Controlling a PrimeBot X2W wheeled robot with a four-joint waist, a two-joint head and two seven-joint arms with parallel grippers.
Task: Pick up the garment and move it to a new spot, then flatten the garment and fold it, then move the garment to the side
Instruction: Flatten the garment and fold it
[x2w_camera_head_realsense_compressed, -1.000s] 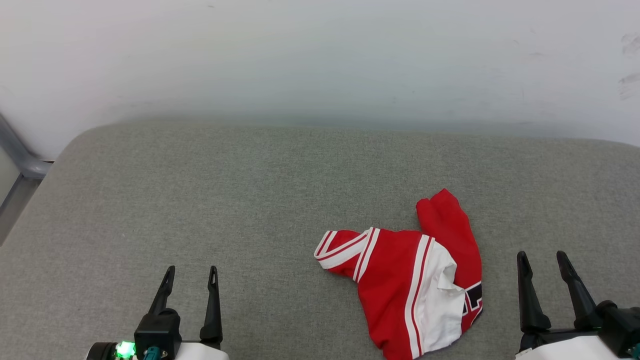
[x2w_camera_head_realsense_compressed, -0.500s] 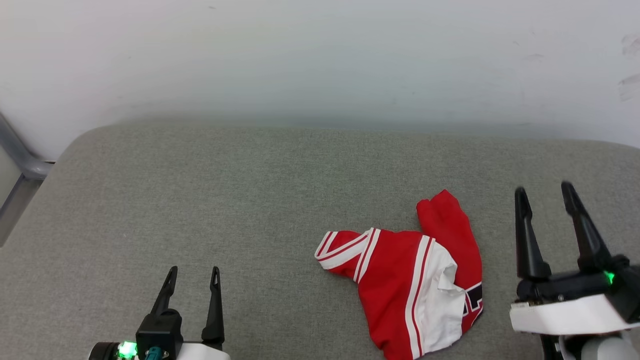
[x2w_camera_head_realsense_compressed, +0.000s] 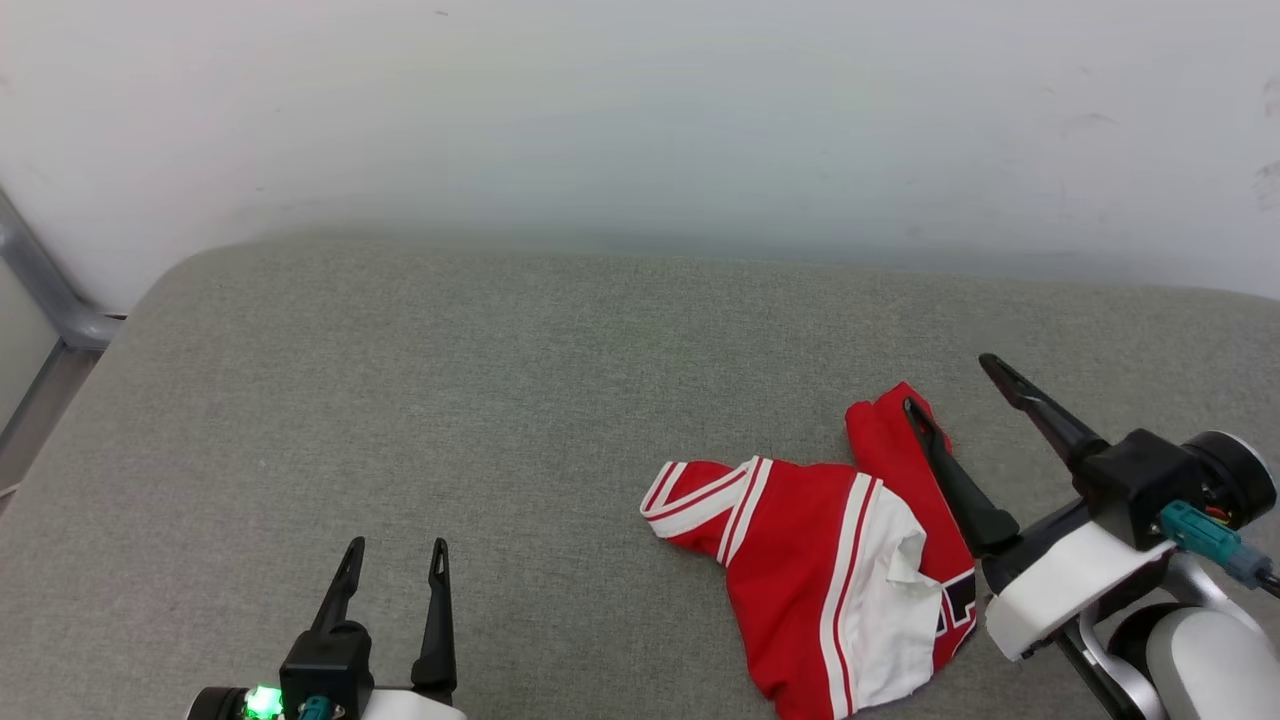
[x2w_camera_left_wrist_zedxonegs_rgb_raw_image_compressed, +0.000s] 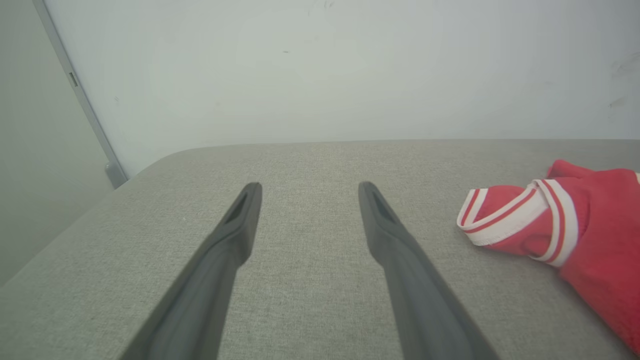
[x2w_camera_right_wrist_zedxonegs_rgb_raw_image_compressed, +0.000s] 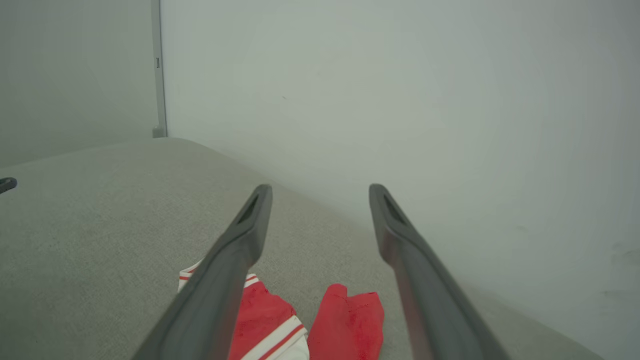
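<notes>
The garment (x2w_camera_head_realsense_compressed: 820, 560), a crumpled red shirt with a white panel and red-white striped trim, lies bunched on the grey cushion at the lower right. My right gripper (x2w_camera_head_realsense_compressed: 950, 385) is open, raised and angled up-left, its lower finger crossing over the garment's far red flap. In the right wrist view the garment (x2w_camera_right_wrist_zedxonegs_rgb_raw_image_compressed: 345, 320) sits below and between the spread fingers (x2w_camera_right_wrist_zedxonegs_rgb_raw_image_compressed: 240, 250). My left gripper (x2w_camera_head_realsense_compressed: 395, 545) is open at the lower left, well clear of the shirt. The left wrist view shows the garment's striped sleeve (x2w_camera_left_wrist_zedxonegs_rgb_raw_image_compressed: 505, 215) to the right of the open fingers.
The grey cushion (x2w_camera_head_realsense_compressed: 450, 400) spreads wide and bare to the left and behind the shirt. A pale wall (x2w_camera_head_realsense_compressed: 640, 120) rises directly behind it. A grey metal frame (x2w_camera_head_realsense_compressed: 40, 310) stands at the left edge.
My right gripper has risen from the lower right, swung left and tilted until it reaches over the garment's far edge. The camera has shifted slightly. The left gripper and the shirt have stayed put.
</notes>
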